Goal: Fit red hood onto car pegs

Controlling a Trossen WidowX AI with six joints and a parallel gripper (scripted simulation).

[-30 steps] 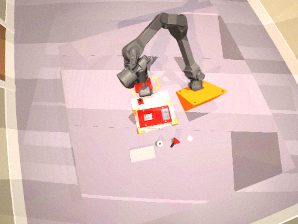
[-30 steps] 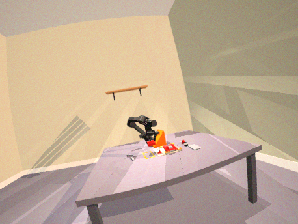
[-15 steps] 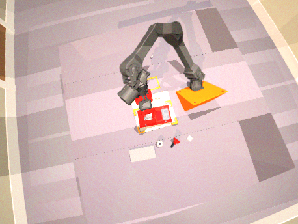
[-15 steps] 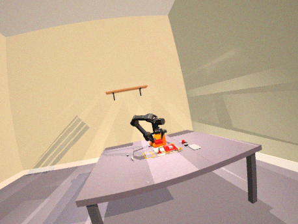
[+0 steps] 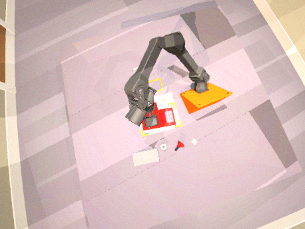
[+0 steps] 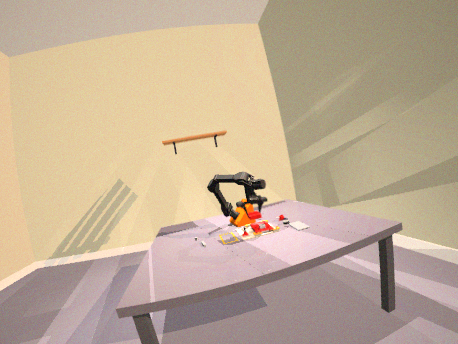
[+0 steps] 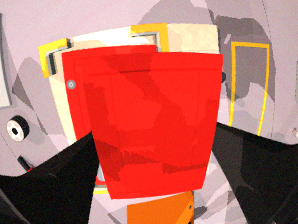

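Observation:
My gripper (image 5: 151,116) (image 6: 259,209) (image 7: 154,132) is shut on the hood (image 7: 155,107) (image 6: 254,215), a red shell with its flat roof toward the wrist camera. The hood is held up over the left part of the red chassis (image 5: 162,122) (image 7: 79,107) in the top view, with a gap below it in the exterior view. The chassis sits in the pale jig (image 5: 164,97) (image 7: 195,37) with yellow corners. One grey peg (image 7: 71,84) shows left of the hood in the wrist view. The engine block and the other pegs are hidden or unclear, as are the hood's corner holes.
The orange arm base (image 5: 206,94) (image 7: 160,210) stands right of the jig. A yellow outline (image 5: 162,83) (image 7: 250,44) lies beyond the jig. A wheel (image 5: 163,146) (image 7: 18,128), a red and black piece (image 5: 180,144), a small white piece (image 5: 194,141) and a pale flat block (image 5: 146,157) lie nearby.

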